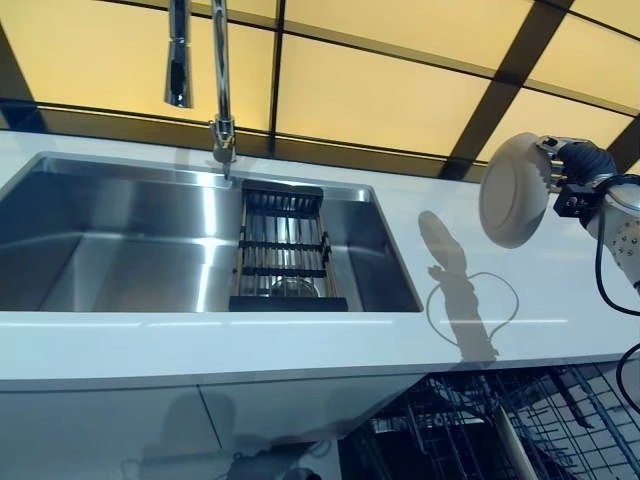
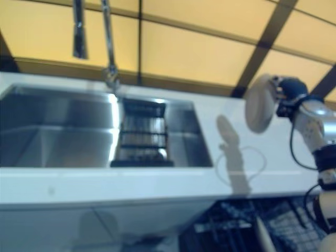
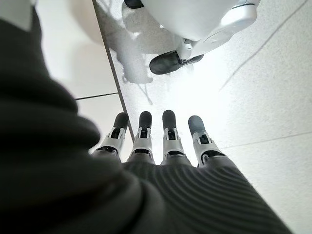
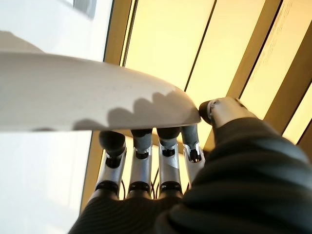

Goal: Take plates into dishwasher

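Note:
A white plate (image 1: 512,190) is held on edge in the air over the right end of the white counter (image 1: 500,330). My right hand (image 1: 580,165) is shut on it: in the right wrist view the fingers (image 4: 141,161) lie against one face of the plate (image 4: 87,92) and the thumb presses at its rim. The open dishwasher's dark wire rack (image 1: 470,420) shows below the counter's front edge at the lower right. My left hand (image 3: 156,141) shows only in the left wrist view, open and empty, hanging over the floor.
A steel sink (image 1: 120,240) fills the left of the counter, with a black drain rack (image 1: 283,250) in its right part and a tall faucet (image 1: 218,70) behind it. A pale thing (image 1: 515,450) stands edge-on in the dishwasher rack.

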{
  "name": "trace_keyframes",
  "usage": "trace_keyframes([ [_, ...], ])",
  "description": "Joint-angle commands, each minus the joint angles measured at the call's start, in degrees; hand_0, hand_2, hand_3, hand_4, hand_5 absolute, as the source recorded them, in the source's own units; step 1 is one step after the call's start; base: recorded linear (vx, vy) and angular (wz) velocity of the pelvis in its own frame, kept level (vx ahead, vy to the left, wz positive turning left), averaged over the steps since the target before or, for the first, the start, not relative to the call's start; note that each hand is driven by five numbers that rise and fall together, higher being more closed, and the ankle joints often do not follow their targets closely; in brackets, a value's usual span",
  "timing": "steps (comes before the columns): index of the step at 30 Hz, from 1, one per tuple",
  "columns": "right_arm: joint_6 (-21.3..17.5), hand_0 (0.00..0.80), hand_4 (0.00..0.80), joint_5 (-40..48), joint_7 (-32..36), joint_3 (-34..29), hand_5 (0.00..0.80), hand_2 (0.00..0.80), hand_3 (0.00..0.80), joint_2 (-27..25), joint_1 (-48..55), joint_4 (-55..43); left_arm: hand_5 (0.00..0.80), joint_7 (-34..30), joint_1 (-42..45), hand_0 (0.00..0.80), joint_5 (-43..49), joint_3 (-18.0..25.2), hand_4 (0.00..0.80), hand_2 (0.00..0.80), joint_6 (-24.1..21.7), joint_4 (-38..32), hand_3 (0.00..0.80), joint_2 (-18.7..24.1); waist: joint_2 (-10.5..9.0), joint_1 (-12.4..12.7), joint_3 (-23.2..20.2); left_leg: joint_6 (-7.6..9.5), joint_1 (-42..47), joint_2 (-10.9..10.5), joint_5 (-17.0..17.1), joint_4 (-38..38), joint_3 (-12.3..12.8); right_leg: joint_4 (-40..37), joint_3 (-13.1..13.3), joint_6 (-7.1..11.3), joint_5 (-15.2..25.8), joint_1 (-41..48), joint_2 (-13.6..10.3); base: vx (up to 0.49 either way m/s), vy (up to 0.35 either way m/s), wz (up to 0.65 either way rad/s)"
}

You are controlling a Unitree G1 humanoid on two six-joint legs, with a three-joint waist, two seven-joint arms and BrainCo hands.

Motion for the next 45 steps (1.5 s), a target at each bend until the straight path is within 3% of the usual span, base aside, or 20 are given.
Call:
trace_keyframes([
  [1, -3.2, 0.8, 0.8, 0.3, 1.2, -2.6, 0.8, 0.8, 0.8, -5.2, -4.5, 3.1, 0.0, -0.8, -1.3, 0.0, 2.8, -3.1, 0.0, 0.0, -0.7, 3.0, 0.0, 1.2, 2.08, 0.1, -0.4, 4.31, 1.3, -1.2, -5.8, 0.1, 1.4, 2.0, 0.1, 2.29, -1.6, -0.2, 2.5, -0.017, 0.02, -0.21],
  [13, -2.7, 0.8, 0.8, 1.7, 2.1, -6.8, 0.8, 0.8, 0.8, -8.7, 0.7, 3.4, 0.0, -1.4, -2.1, 0.0, 3.9, -4.1, 0.0, 0.0, -0.8, 2.3, 0.0, 1.7, 3.13, -2.1, 1.8, 5.0, 1.4, -1.5, -5.4, 0.1, 3.2, 4.6, 2.4, 3.84, 0.3, -3.7, 2.0, -0.024, 0.062, -0.22],
  [18, -3.0, 0.8, 0.8, 1.4, 3.1, -9.6, 0.8, 0.8, 0.8, -8.7, 4.0, 2.8, 0.0, -2.0, -1.8, 0.0, 5.9, -4.4, 0.0, 0.0, -0.2, 2.1, 0.0, 2.3, 3.77, -2.9, 3.1, 4.56, 1.7, -2.1, -5.3, 0.7, 4.5, 3.9, 1.3, 5.18, 3.7, -5.8, 1.1, 0.003, 0.075, -0.28],
  [21, -3.0, 0.8, 0.8, 1.0, 2.1, -11.0, 0.8, 0.8, 0.8, -7.9, 5.8, 0.7, 0.0, -1.5, -1.7, 0.0, 5.3, -4.6, 0.0, 0.0, 0.5, 1.6, 0.0, 3.0, 4.0, -3.0, 3.9, 4.77, 2.0, -1.7, -5.0, 0.2, 5.9, 8.6, -1.6, 5.01, 2.8, -7.4, 1.2, -0.021, 0.046, -0.4],
  [25, -3.4, 0.8, 0.8, 0.8, 2.4, -12.4, 0.8, 0.8, 0.8, -7.0, 7.0, -0.5, 0.0, -1.0, -2.0, 0.0, 4.4, -4.1, 0.0, 0.0, 0.6, 1.5, 0.0, 3.3, 4.23, -2.3, 3.9, 4.74, 1.4, -0.3, -4.5, 0.1, 9.3, 14.7, -8.3, 4.41, -2.3, -5.5, 0.3, -0.044, 0.003, -0.57],
  [27, -3.5, 0.8, 0.8, 1.5, 2.6, -12.7, 0.8, 0.8, 0.8, -7.1, 7.5, -0.6, 0.0, -0.8, -1.7, 0.0, 3.8, -4.0, 0.0, 0.0, 0.1, 1.6, 0.0, 3.4, 4.3, -1.9, 3.0, 4.62, 0.9, 0.2, -4.6, 0.1, 10.1, 15.9, -10.4, 4.1, -4.6, -3.7, -0.3, -0.016, -0.023, -0.31],
  [30, -2.7, 0.8, 0.8, 1.5, 4.4, -13.3, 0.8, 0.8, 0.8, -7.8, 7.6, 0.5, 0.0, -1.2, -1.2, 0.0, 4.2, -3.5, 0.0, 0.0, -0.6, 2.2, 0.0, 3.8, 3.9, -1.2, 1.1, 4.33, -0.9, 0.6, -4.3, 0.1, 11.3, 17.1, -11.4, 4.07, -6.9, -0.7, -1.1, 0.025, -0.044, -0.56],
  [33, -1.7, 0.8, 0.8, 1.3, 5.5, -13.0, 0.8, 0.8, 0.8, -8.4, 7.0, 1.5, 0.0, -1.7, -1.0, 0.0, 4.6, -3.4, 0.0, 0.0, -1.1, 2.8, 0.0, 3.8, 3.32, -0.9, -0.5, 3.95, -1.9, -0.2, -4.7, 0.2, 10.5, 14.8, -10.8, 4.3, -8.5, 2.7, -1.3, 0.055, -0.059, -0.61],
  [35, -2.4, 0.8, 0.8, 1.4, 7.4, -12.3, 0.8, 0.8, 0.8, -8.2, 6.5, 2.4, 0.0, -1.4, -0.8, 0.0, 3.8, -3.1, 0.0, 0.0, -1.7, 3.1, 0.0, 3.7, 2.84, -0.2, -1.4, 3.33, -3.0, -0.4, -4.7, 0.6, 11.0, 8.9, -11.8, 3.72, -9.1, 4.7, -1.4, -0.05, -0.106, -0.24],
  [45, -0.9, 0.8, 0.8, 0.1, 10.8, -9.2, 0.8, 0.8, 0.8, -7.8, 4.8, 2.4, 0.0, -0.9, -1.1, 0.0, 3.0, -3.0, 0.0, 0.0, -2.3, 2.9, 0.0, 1.8, 3.31, -0.4, -0.8, 3.02, -3.2, -0.1, -3.9, 0.1, 11.4, 6.8, -11.3, 1.99, -7.9, 2.1, 0.3, -0.075, -0.072, -0.32],
])
